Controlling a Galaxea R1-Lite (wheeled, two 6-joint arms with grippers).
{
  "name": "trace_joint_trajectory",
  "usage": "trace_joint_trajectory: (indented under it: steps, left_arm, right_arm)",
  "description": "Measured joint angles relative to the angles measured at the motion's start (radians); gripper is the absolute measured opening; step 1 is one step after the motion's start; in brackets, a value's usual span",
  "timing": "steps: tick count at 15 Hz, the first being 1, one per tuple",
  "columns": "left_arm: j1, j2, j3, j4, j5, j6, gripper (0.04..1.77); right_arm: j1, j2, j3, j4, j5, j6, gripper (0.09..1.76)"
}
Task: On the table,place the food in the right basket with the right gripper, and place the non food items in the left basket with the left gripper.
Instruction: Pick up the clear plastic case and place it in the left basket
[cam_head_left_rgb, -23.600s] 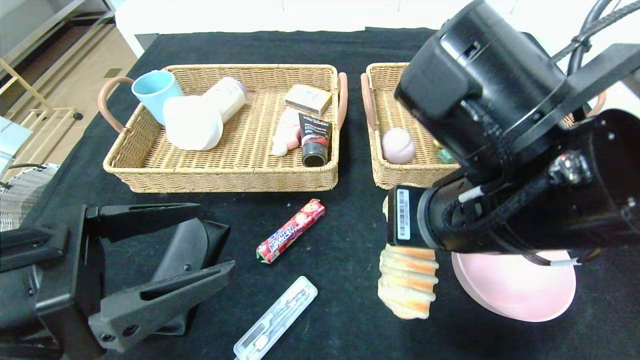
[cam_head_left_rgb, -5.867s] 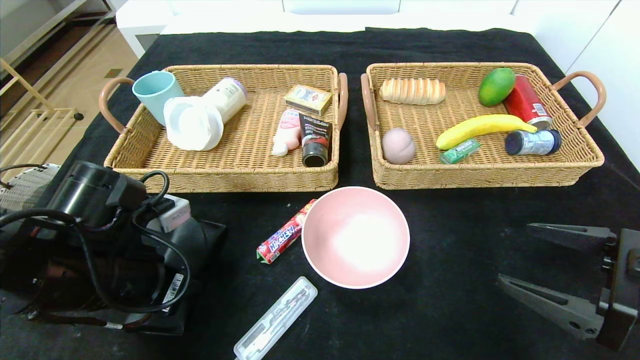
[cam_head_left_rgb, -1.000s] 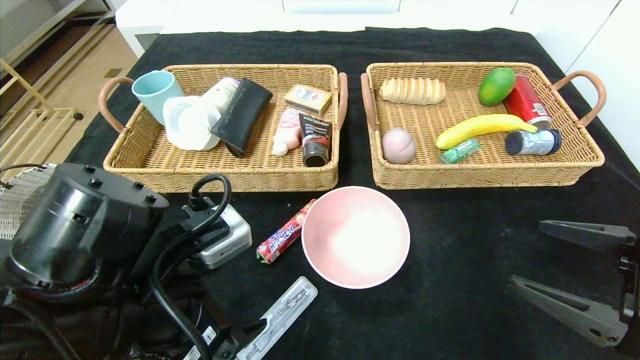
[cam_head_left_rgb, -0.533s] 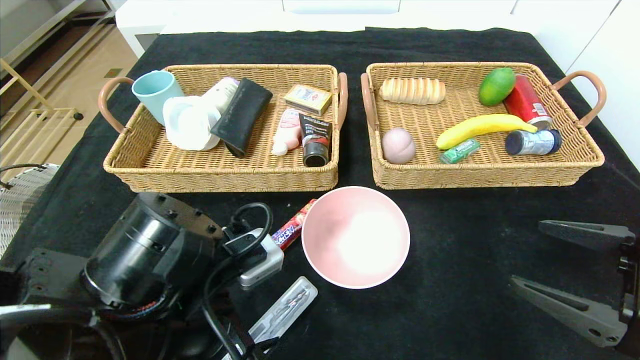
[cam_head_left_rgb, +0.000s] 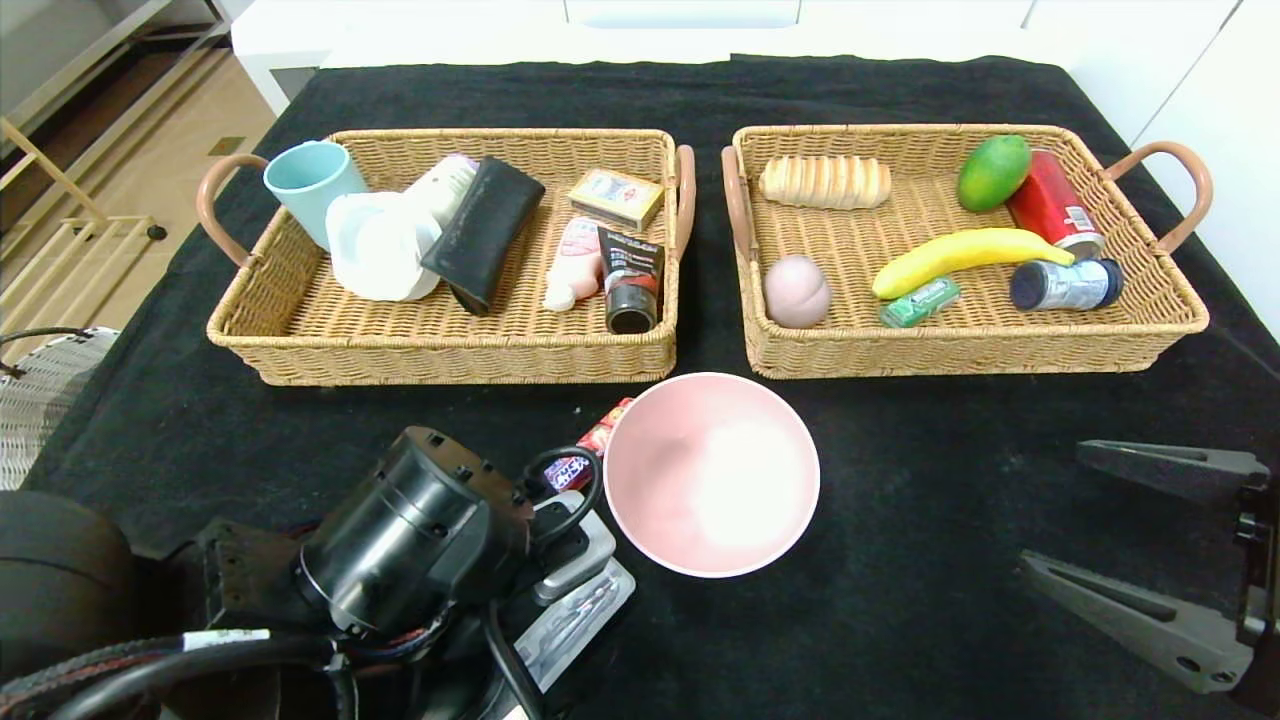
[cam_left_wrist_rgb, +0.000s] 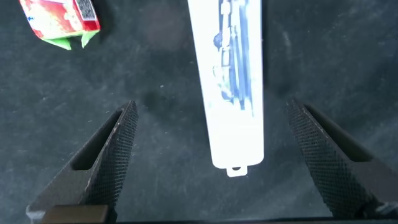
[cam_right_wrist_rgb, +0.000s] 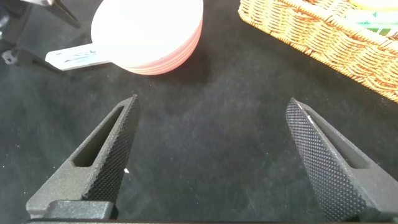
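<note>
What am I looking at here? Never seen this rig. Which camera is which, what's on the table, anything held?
It is a two-armed robot with a claw on each arm. One picture looks down from its head; the other two come from cameras on its wrists. On the black table stand a left basket and a right basket, both holding items. Loose in front: a pink bowl, a red candy pack and a clear cutlery box. The left gripper hangs open astride that box. The right gripper waits open by the bowl. Nothing is held.
</note>
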Motion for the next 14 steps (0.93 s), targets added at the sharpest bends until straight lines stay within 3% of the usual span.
trace_joint_trajectory:
  steps: [14]
  left_arm:
    - [-0.001,0.042,-0.006,-0.005,0.003,-0.006,1.72]
  right_arm:
    - [0.0,0.008,0.002,0.0,0.0,-0.001,1.71]
